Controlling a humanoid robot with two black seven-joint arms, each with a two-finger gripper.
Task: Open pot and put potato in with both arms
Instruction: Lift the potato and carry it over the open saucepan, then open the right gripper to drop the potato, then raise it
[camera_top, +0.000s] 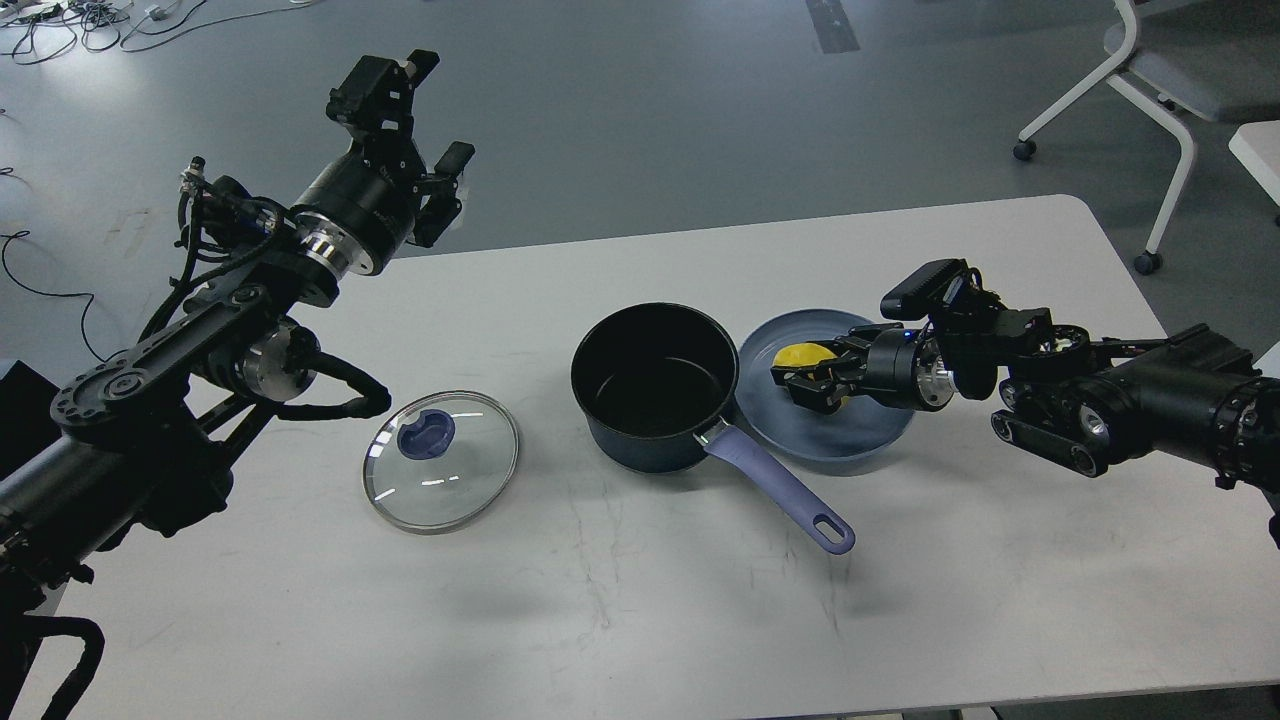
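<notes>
The dark navy pot (640, 440) stands open at the table's middle, its lavender handle (780, 490) pointing to the front right. Its black inside shows nothing in it. My right gripper (800, 380) is shut on the yellow potato (795, 355) and holds it over the left part of the blue plate (850, 440), just right of the pot's rim. My left gripper (435, 115) is open and empty, raised high over the table's far left edge, well away from the pot.
A glass lid (470, 490) with a blue knob lies flat on the table left of the pot, under my left arm. A white chair (1150, 90) stands on the floor beyond the table's far right corner.
</notes>
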